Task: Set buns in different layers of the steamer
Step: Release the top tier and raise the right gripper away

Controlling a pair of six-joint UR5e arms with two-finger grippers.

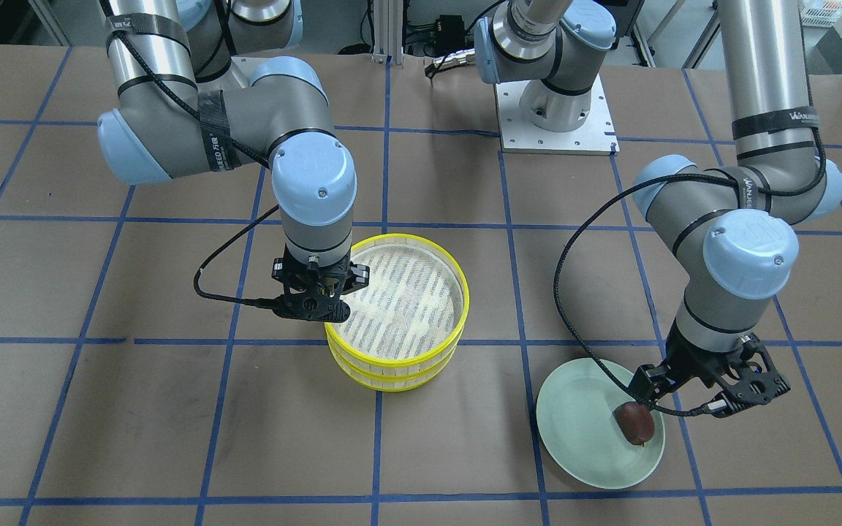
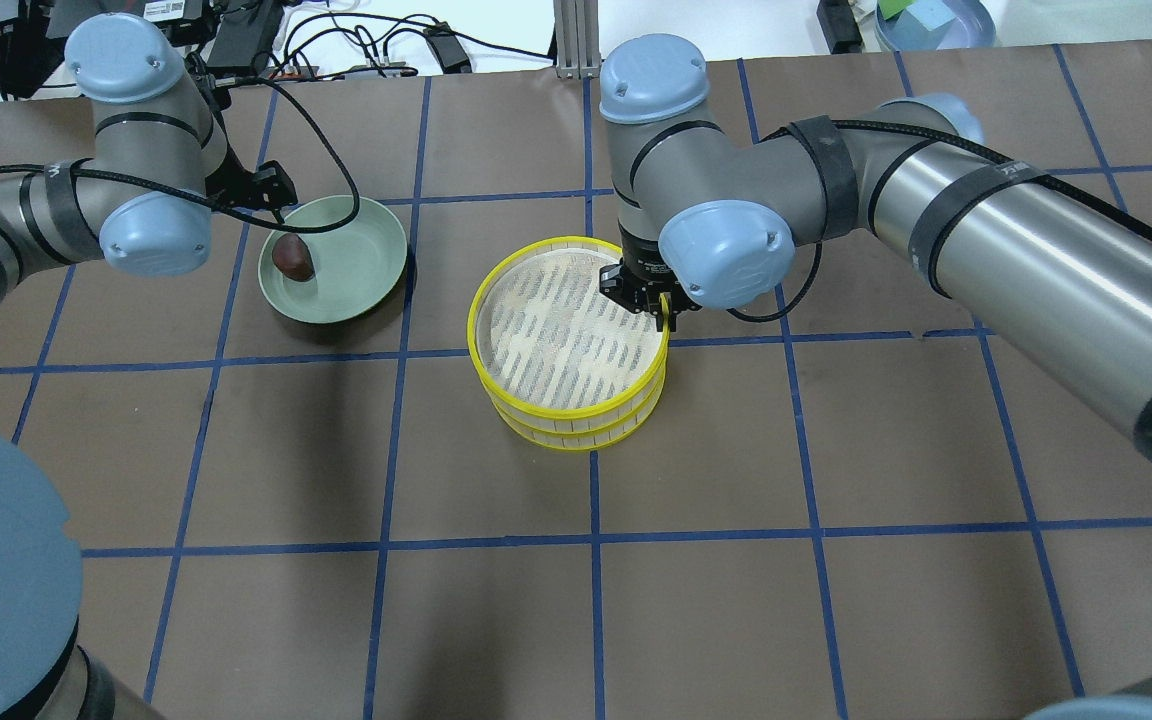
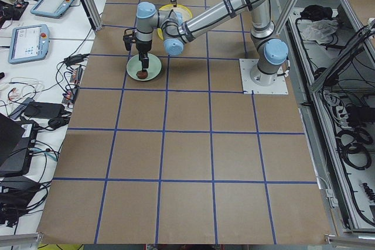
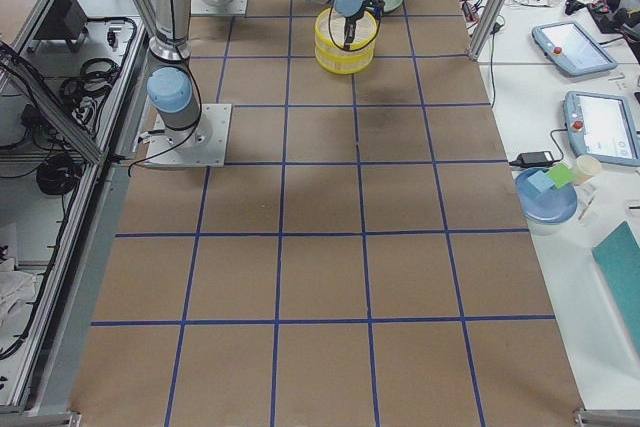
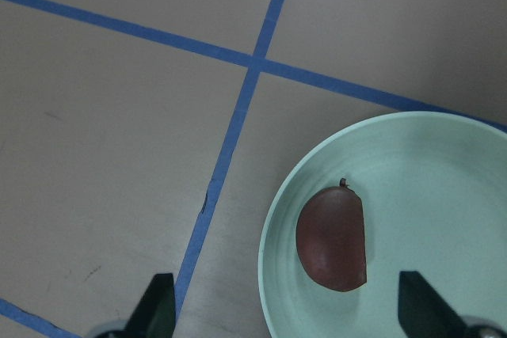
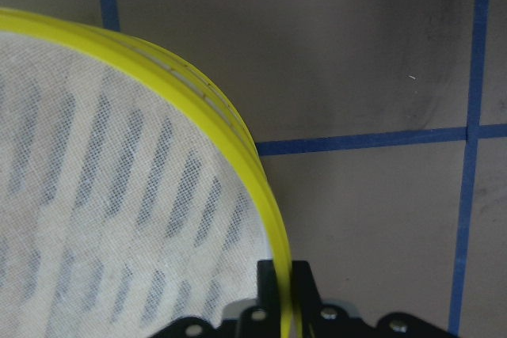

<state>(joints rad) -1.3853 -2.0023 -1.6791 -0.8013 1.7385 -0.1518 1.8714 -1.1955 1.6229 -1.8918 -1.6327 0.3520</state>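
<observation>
On the brown worktop (image 2: 836,600), gridded with blue tape (image 2: 597,600):

Steamer (image 2: 576,425). Two round shallow trays, stacked one on the other. Yellow rims, pale slatted sides, whitish mesh floor showing in the upper one. Stands near the middle of the worktop, apart from the plate.

Upper tray rim (image 6: 242,144). Pinched by the right claw (image 6: 285,279) on the side toward the robot's right. One finger inside the rim, one outside, closed onto the yellow edge.

Plate (image 5: 444,195). Pale green, round, shallow. Lies flat to the robot's left of the steamer, not touching it.

Bun (image 5: 333,239). Dark reddish-brown, glossy, oval, much smaller than the plate. Rests on the plate, off centre, toward the rim.

Left claw (image 5: 289,310). Hangs over the plate's edge, fingertips (image 5: 158,310) spread wide, gripping nothing. In the wrist view, bun ahead of the gap between the two tips. Contact with the bun not to be told from the front view.
</observation>
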